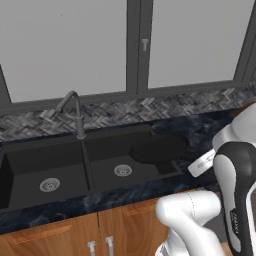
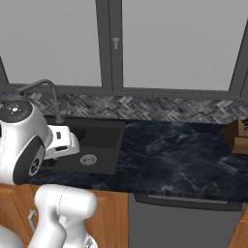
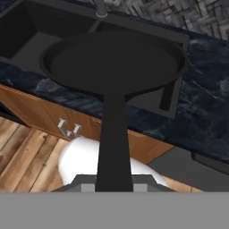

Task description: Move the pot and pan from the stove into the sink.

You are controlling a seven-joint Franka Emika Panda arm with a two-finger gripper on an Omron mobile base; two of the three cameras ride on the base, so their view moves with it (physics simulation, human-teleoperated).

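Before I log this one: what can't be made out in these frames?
- Grip on the pan: in the hand view the grey band covers the handle's end.
- Pan's height over the sink: in the left base view, black on black, resting or held above cannot be told.
- Pan, right base view: the arm hides it.
- Left basin, left base view: cut off by the picture's edge.

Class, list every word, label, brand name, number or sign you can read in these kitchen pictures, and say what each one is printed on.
No text can be read in these pictures.
Robot arm: a small light mark low on its black section, too small and blurred to read.
Pan, sink, faucet, counter, cabinet doors: no lettering visible.
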